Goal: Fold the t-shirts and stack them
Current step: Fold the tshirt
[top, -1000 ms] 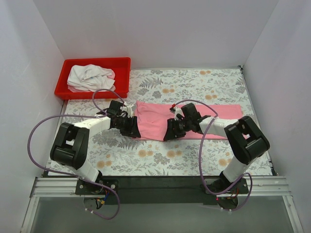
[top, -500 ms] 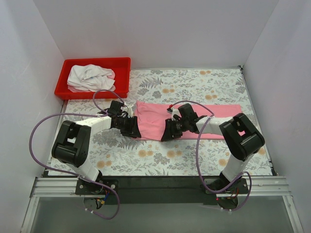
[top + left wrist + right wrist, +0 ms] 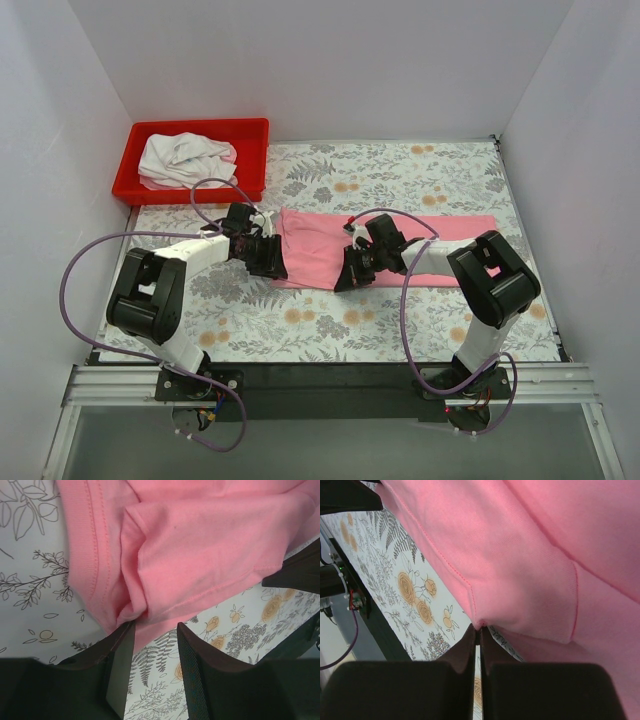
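Note:
The pink t-shirt (image 3: 318, 248) lies as a long folded band across the middle of the flowered table. My right gripper (image 3: 346, 281) is at its near edge, shut on a pinched corner of the pink t-shirt (image 3: 520, 555); the right gripper (image 3: 478, 629) shows its jaws pressed together on the hem. My left gripper (image 3: 276, 266) sits at the band's left end. In the left wrist view the left gripper (image 3: 156, 626) is open, the bunched pink t-shirt (image 3: 200, 550) touches its tips, and pink cloth and tablecloth show between its fingers. A white t-shirt (image 3: 185, 158) lies crumpled in the bin.
The red plastic bin (image 3: 200, 125) stands at the back left corner against the wall. White walls close in the table on three sides. The flowered tablecloth (image 3: 400, 170) covers the table. Purple cables loop off both arms.
My right gripper has closed on the near hem of the pink t-shirt and edged slightly left. The left gripper has stayed open in nearly the same place.

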You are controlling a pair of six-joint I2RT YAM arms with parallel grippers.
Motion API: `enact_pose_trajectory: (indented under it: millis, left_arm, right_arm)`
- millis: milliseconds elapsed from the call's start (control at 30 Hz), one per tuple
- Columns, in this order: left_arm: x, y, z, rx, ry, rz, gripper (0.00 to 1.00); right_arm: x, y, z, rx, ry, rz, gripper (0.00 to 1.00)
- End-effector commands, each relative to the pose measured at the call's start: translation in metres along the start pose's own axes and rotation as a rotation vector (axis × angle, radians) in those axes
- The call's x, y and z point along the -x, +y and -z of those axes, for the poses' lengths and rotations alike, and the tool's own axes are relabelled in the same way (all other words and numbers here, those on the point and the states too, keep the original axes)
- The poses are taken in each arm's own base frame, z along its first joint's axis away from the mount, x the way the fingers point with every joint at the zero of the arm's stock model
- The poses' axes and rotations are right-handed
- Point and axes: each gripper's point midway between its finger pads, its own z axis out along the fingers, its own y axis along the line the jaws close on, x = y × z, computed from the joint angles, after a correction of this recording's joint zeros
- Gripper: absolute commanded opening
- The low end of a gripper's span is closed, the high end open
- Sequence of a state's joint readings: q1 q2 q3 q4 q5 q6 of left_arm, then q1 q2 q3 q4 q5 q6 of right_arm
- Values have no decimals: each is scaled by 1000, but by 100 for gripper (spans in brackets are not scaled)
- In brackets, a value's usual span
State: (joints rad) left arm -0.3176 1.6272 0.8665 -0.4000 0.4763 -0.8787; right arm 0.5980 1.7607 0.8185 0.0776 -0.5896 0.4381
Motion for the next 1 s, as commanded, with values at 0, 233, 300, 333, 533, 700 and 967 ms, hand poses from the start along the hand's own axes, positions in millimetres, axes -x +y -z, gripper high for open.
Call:
enact_pose_trajectory:
  millis: [0, 233, 300, 333, 533, 700, 967]
  left_arm:
    - [14, 1, 12, 51, -45, -32, 38]
    - [15, 0, 5, 28, -35, -26, 38]
    - [15, -7, 3, -6, -23, -35, 37]
    - [14, -11, 3, -21, -20, -45, 35]
    - [7, -25, 2, -81, -2, -68, 25]
    - [15, -26, 10, -62, -39, -91, 12]
    - [48, -46, 24, -102, -106, -159, 0]
  right_arm:
    - [7, 7, 4, 13, -25, 43, 1]
    - [7, 8, 5, 21, -26, 46, 1]
    - [7, 9, 5, 25, -25, 50, 1]
    - [8, 11, 6, 32, -27, 55, 1]
    - [11, 16, 6, 54, -28, 70, 1]
    - [15, 21, 11, 64, -42, 95, 1]
    - [38, 34, 25, 96, -101, 152, 1]
